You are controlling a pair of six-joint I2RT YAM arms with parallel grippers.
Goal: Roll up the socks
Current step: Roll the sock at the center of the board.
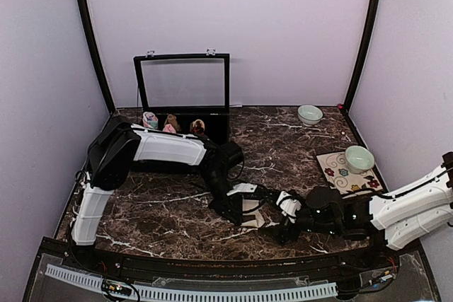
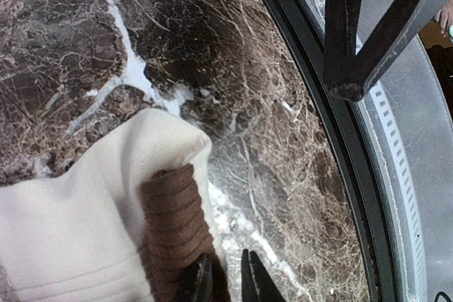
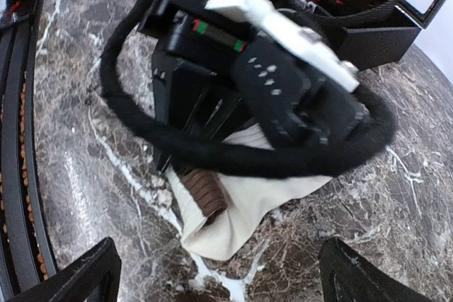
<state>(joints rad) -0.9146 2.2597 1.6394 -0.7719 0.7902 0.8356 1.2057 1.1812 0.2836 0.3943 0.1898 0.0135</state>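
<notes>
A cream sock (image 1: 253,216) with a brown ribbed cuff (image 2: 173,224) lies folded on the marble table near the front, between the two grippers. My left gripper (image 1: 237,208) is down on it, its jaws nearly closed and pinching the sock's edge at the cuff (image 2: 225,282). The sock also shows in the right wrist view (image 3: 269,199), partly under the left wrist. My right gripper (image 1: 284,230) is wide open and empty (image 3: 226,277), just right of the sock and facing it. The black argyle socks are out of view.
A black box with a raised lid (image 1: 184,83) stands at the back left and holds rolled bundles (image 1: 151,119). A pale bowl (image 1: 309,114) sits at the back right, another (image 1: 359,158) on a floral mat (image 1: 338,175). The table's black front rail (image 2: 318,146) runs close by.
</notes>
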